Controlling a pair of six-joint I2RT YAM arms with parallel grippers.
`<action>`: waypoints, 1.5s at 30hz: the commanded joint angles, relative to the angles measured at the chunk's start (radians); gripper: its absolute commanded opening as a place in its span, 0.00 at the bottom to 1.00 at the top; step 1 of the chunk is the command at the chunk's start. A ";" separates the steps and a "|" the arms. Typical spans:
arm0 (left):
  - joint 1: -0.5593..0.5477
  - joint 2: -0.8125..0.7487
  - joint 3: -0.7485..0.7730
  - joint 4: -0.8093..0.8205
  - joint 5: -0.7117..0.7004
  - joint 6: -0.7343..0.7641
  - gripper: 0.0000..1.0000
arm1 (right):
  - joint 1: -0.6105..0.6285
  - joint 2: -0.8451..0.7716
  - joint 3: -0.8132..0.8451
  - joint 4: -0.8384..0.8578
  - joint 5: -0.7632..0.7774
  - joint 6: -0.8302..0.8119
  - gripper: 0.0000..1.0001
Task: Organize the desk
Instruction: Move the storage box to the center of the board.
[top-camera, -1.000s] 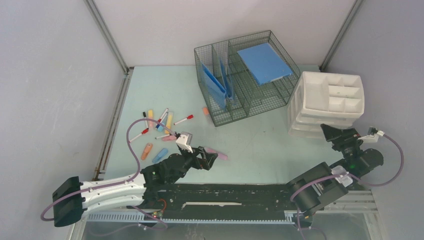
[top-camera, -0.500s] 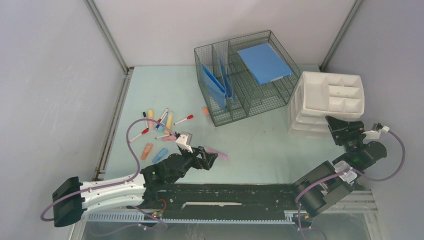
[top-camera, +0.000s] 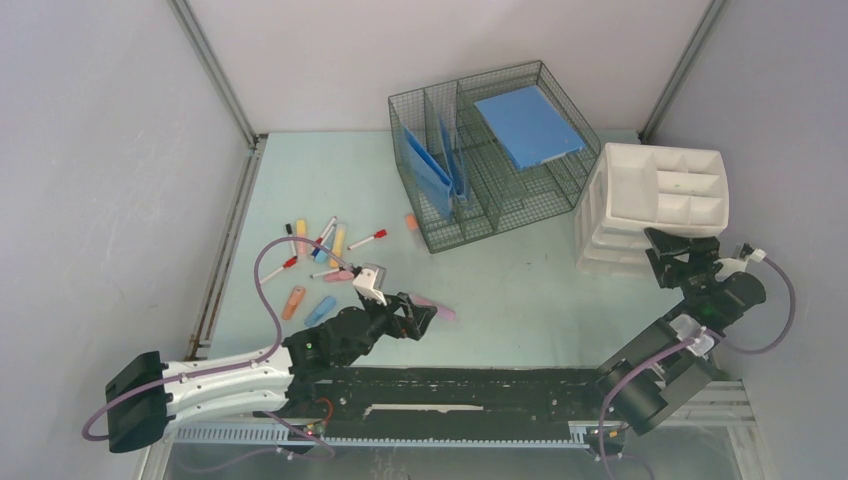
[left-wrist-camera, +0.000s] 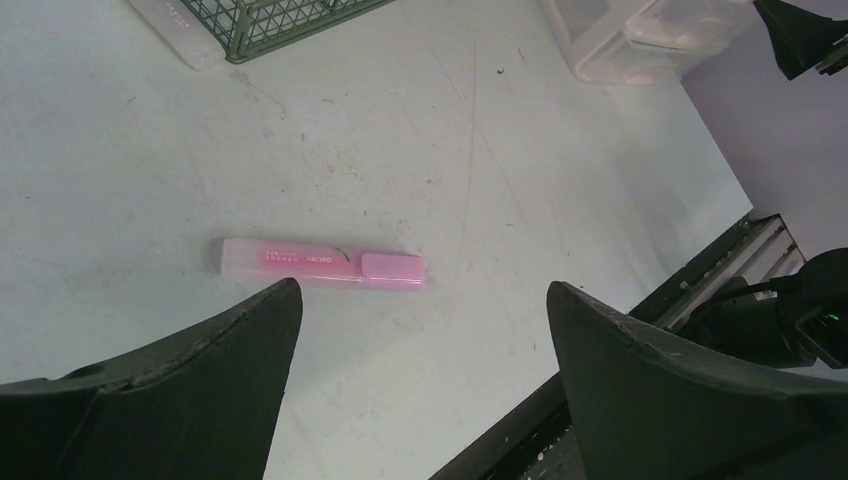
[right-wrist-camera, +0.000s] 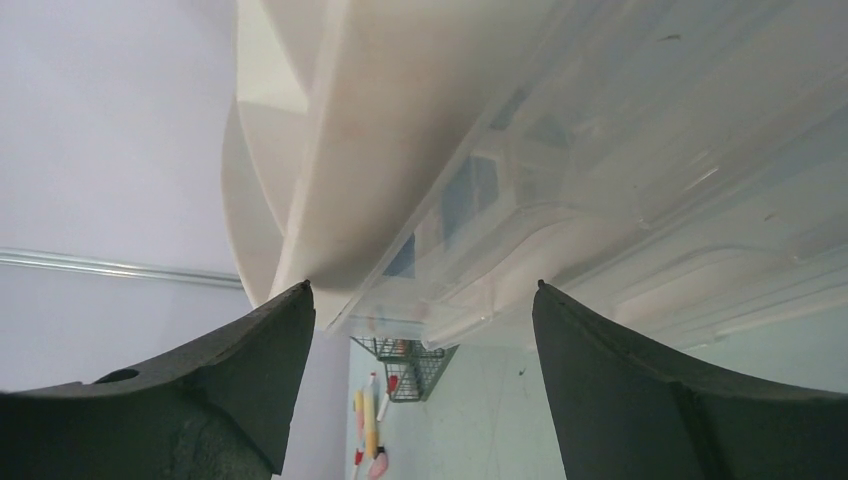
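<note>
Left end effector (left-wrist-camera: 420, 300) hangs wide open right over the pink highlighter (left-wrist-camera: 322, 265) lying near-middle on the surface (top-camera: 520, 290). Looks like waiting to me: it holds still while the right one works. Right end effector (right-wrist-camera: 420, 290), also open and empty, faces the white organizer (top-camera: 655, 195) at the right.

White organizer (right-wrist-camera: 560, 150) sits close before the spread gripper (right-wrist-camera: 421, 288), perhaps touching.

Wire basket (top-camera: 480, 222) at back of desk (top-camera: 520, 290), drawer unit (top-camera: 610, 240) to its right, markers (top-camera: 338, 240) left, highlighter (left-wrist-camera: 322, 268) in front
</note>
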 joint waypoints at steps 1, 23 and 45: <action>0.004 0.002 0.011 0.035 0.008 -0.010 1.00 | 0.023 0.041 0.029 0.105 0.019 0.076 0.86; 0.004 0.020 0.017 0.041 0.013 -0.010 1.00 | 0.061 0.091 0.035 0.218 0.099 0.213 0.74; 0.004 0.002 0.003 0.040 0.011 -0.016 1.00 | 0.090 0.123 0.023 0.454 0.142 0.360 0.62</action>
